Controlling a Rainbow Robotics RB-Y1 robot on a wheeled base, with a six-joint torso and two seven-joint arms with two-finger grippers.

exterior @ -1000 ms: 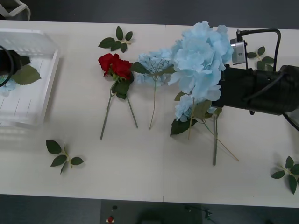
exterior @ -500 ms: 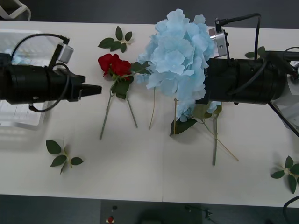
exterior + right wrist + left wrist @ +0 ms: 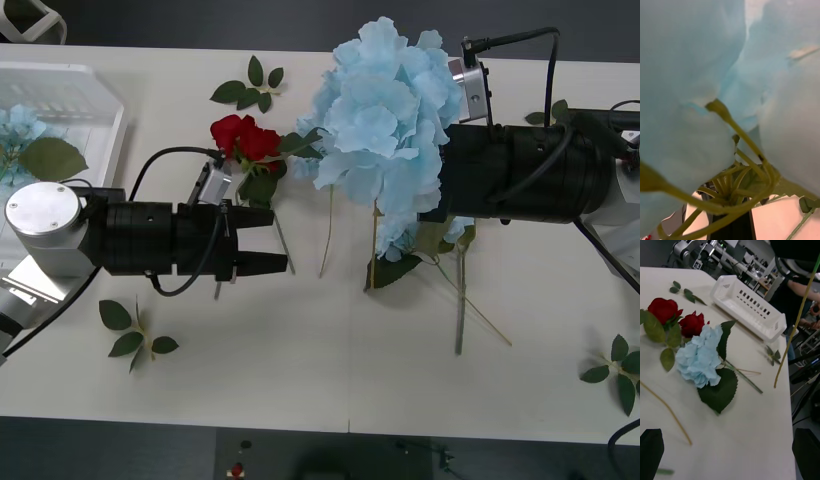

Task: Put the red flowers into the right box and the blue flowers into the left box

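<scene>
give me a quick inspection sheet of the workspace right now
surface: white table, seam down the middle
job's things: red flowers lying on table; one blue flower lifted by right gripper, a smaller one lying by the roses; another in left box; right box beyond the flowers
clutter: loose leaf sprigs scattered
grippers: left gripper open, well above the rose stems; right gripper hidden behind the bloom
cables: black cable looping on right wrist
surroundings: equipment and a person beyond the table

This is a robotics lab: a wide white worktop (image 3: 300, 370), another robot arm (image 3: 688, 247) and cabled equipment behind it, and a person (image 3: 797, 288) standing nearby.
</scene>
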